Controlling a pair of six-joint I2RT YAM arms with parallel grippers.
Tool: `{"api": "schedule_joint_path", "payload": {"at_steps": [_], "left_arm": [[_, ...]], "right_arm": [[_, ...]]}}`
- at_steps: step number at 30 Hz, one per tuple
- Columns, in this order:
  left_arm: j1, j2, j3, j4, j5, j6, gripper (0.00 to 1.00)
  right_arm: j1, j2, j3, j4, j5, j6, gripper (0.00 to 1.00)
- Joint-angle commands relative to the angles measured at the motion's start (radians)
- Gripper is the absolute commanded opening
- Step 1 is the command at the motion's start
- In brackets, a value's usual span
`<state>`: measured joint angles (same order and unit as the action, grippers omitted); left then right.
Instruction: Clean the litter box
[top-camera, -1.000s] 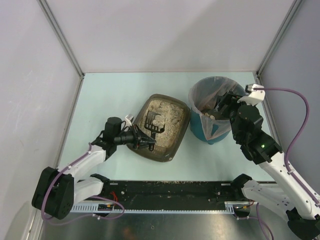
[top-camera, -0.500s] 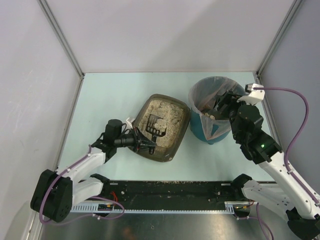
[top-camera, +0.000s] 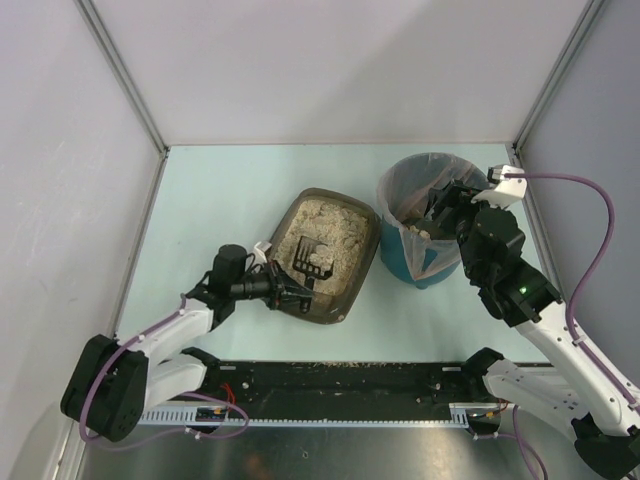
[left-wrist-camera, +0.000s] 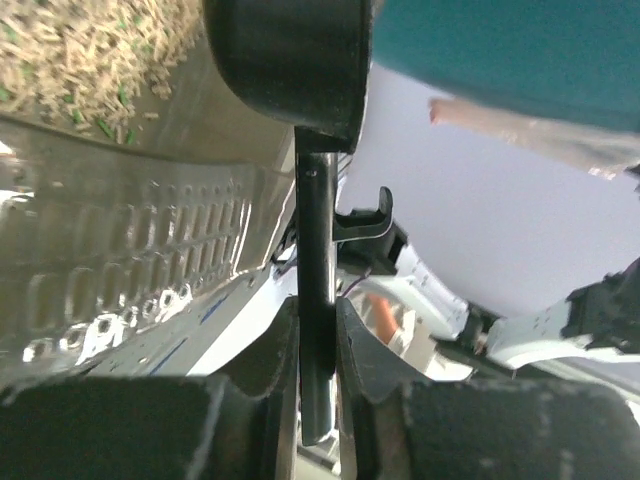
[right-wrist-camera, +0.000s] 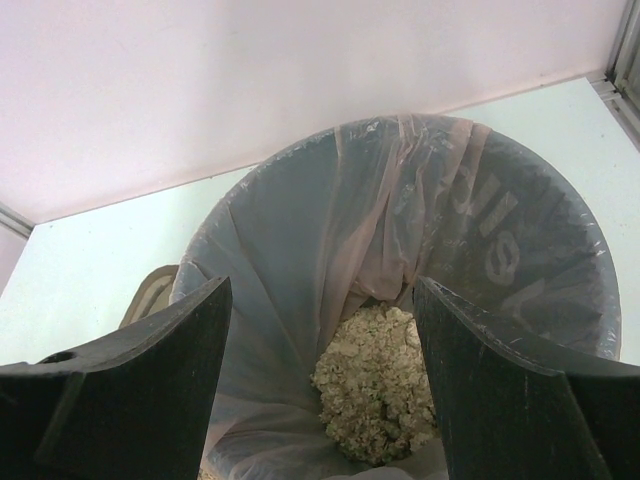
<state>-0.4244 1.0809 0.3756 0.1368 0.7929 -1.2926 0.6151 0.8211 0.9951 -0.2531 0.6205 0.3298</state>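
At the left gripper (left-wrist-camera: 318, 345), I see both fingers pinched tight on the thin black handle of the scoop (left-wrist-camera: 318, 250), which runs straight out between them. From above, that gripper (top-camera: 293, 291) sits over the near left rim of the litter box (top-camera: 327, 313), and the scoop's slotted head (top-camera: 312, 257) lies out over the beige litter (top-camera: 335, 222) near the middle of the tray. The litter box itself is a dark brown tray, set at a slant on the pale table (top-camera: 220, 190) between the two arms, its far right corner just beside the teal bin (top-camera: 395, 262). Over on my right side, the right gripper (right-wrist-camera: 320, 300) hangs above the bin's mouth with its fingers spread wide and nothing between them. Looking down past them, I see the clear bag liner (right-wrist-camera: 300, 250) folded over the rim and a heap of pale litter (right-wrist-camera: 375, 385) at the bottom.
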Motion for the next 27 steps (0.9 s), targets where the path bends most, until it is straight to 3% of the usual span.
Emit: {"api": "schedule_joint_path", "payload": {"at_steps": [1,3,6,10,13,16,18,20,22,25,27], "left_arm": [[0.004,-0.041,-0.03,0.133,-0.003,-0.111,0.0],[-0.02,-0.056,-0.032,0.135,0.002,-0.123,0.0],[0.05,-0.098,-0.067,0.145,-0.02,-0.143,0.0],[-0.007,-0.072,-0.035,0.139,0.015,-0.137,0.0],[0.012,-0.116,-0.06,0.138,-0.068,-0.158,0.0],[-0.037,-0.067,-0.017,0.113,-0.012,-0.108,0.0],[0.021,-0.087,-0.038,0.104,-0.027,-0.108,0.0],[0.018,-0.105,-0.041,0.104,-0.069,-0.122,0.0],[-0.014,-0.067,0.002,0.103,-0.023,-0.106,0.0],[0.068,-0.084,-0.004,0.101,-0.01,-0.126,0.0],[0.047,-0.076,0.014,0.104,-0.034,-0.131,0.0]], "right_arm": [[0.002,-0.011,-0.003,0.043,0.012,-0.009,0.78],[0.0,-0.008,-0.003,0.04,0.013,-0.014,0.77],[0.0,-0.007,-0.001,0.046,0.01,-0.031,0.78],[0.0,0.004,-0.001,0.064,-0.001,-0.052,0.78],[-0.002,0.0,-0.001,0.075,-0.005,-0.048,0.78],[-0.002,0.006,-0.003,0.069,-0.008,-0.048,0.78],[-0.002,0.015,-0.001,0.066,-0.008,-0.049,0.78],[0.0,0.016,-0.001,0.075,-0.008,-0.046,0.78],[-0.002,0.004,-0.003,0.081,-0.011,-0.038,0.78],[-0.002,0.006,-0.003,0.089,0.001,-0.051,0.78],[-0.002,0.007,-0.003,0.089,0.007,-0.055,0.78]]}}
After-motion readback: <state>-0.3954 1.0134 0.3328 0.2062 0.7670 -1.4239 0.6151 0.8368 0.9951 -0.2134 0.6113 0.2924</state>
